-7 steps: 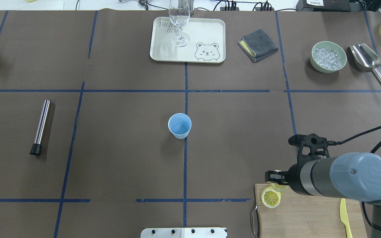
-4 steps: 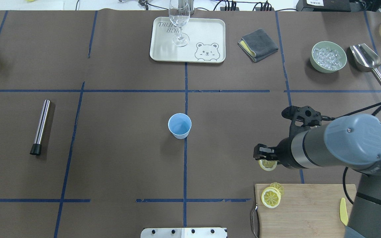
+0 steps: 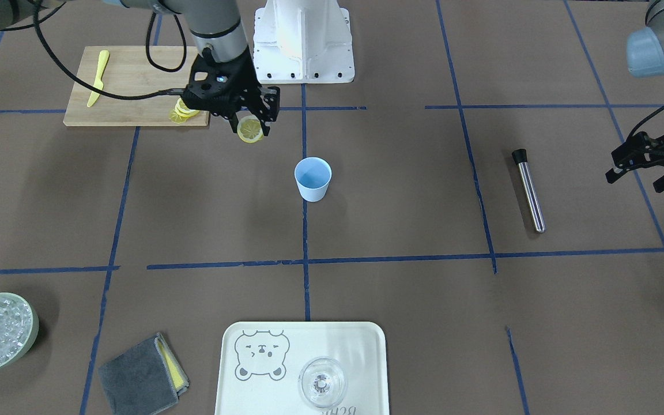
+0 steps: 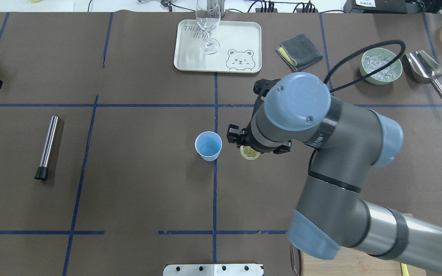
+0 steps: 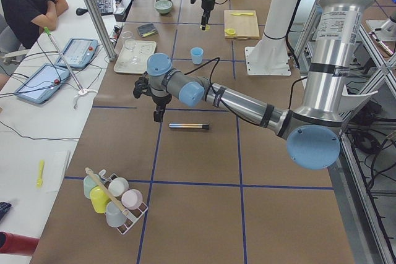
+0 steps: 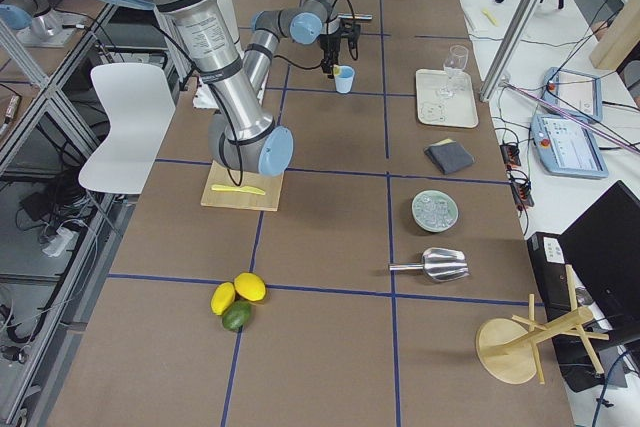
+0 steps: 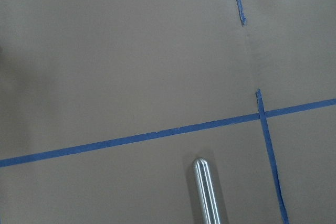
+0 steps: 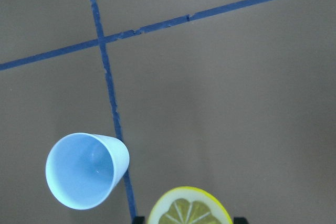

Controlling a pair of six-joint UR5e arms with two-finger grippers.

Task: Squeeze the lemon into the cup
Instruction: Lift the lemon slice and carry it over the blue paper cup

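Observation:
The light-blue cup (image 4: 208,145) stands upright and empty at the table's middle; it also shows in the front view (image 3: 312,178) and the right wrist view (image 8: 86,170). My right gripper (image 3: 249,127) is shut on a lemon slice (image 4: 249,153) and holds it on edge in the air, just right of the cup in the overhead view. The slice shows at the bottom of the right wrist view (image 8: 189,209). My left gripper (image 3: 638,174) hangs open and empty at the table's far left side. More lemon slices (image 3: 184,110) lie on the cutting board (image 3: 130,86).
A steel muddler (image 4: 47,147) lies left of the cup. A bear tray (image 4: 240,38) with a clear glass (image 4: 208,27) is at the back. A grey cloth (image 4: 299,51), a bowl of ice (image 4: 381,65) and a scoop (image 4: 424,69) are back right. A yellow knife (image 3: 97,78) lies on the board.
My right gripper has lifted a lemon slice off the cutting board and carried it left and away, to just beside the cup. The cup has not moved.

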